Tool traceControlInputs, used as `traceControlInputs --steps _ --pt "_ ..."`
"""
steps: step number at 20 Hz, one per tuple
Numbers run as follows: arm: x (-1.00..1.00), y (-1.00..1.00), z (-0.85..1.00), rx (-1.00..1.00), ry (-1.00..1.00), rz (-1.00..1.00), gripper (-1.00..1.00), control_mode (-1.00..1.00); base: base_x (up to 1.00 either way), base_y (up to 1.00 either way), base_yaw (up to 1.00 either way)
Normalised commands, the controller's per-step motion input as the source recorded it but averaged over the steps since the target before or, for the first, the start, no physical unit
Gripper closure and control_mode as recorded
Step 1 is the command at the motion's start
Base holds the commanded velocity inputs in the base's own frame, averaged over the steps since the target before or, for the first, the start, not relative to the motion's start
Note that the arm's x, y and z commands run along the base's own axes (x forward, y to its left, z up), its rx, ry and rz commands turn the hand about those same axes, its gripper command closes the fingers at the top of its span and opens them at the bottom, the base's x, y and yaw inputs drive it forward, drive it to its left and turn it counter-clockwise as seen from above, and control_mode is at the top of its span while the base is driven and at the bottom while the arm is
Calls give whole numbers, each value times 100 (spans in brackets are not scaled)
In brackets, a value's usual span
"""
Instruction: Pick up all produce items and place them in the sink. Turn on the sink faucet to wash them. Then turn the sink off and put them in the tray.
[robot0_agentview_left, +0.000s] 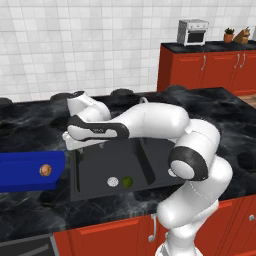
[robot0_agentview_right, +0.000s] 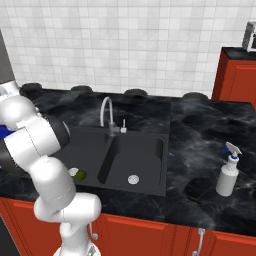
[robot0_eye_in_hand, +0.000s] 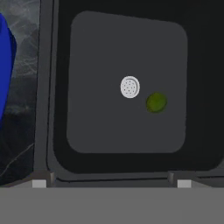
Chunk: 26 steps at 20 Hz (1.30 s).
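Gripper wide open, pointing down

Behind the counter I face a wall of white square tiles that runs the whole width of the room. The countertop is black marble with pale veining, set on red-orange cabinets with slim silver handles. To my right a taller block of the same red cabinets carries a small silver toaster oven, a potted plant and a brown object I can't quite identify. A white spray bottle stands on the counter.
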Motion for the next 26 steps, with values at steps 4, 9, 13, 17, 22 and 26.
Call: traceControlInputs --steps 4,9,13,17,22,26 --pt "-15 -47 0 0 -4 -6 -100 -100 0 0 0" --pt "-17 -49 0 0 -6 -6 -100 -100 0 0 0" --pt "-14 -48 0 0 -8 -6 -100 -100 0 0 0" --pt "-13 -48 -1 0 -7 -6 -100 -100 0 0 0" --pt "-7 -40 -8 0 -4 -5 -100 -100 0 0 0" --pt "-1 -33 -18 0 -2 -3 -100 -100 0 0 0"
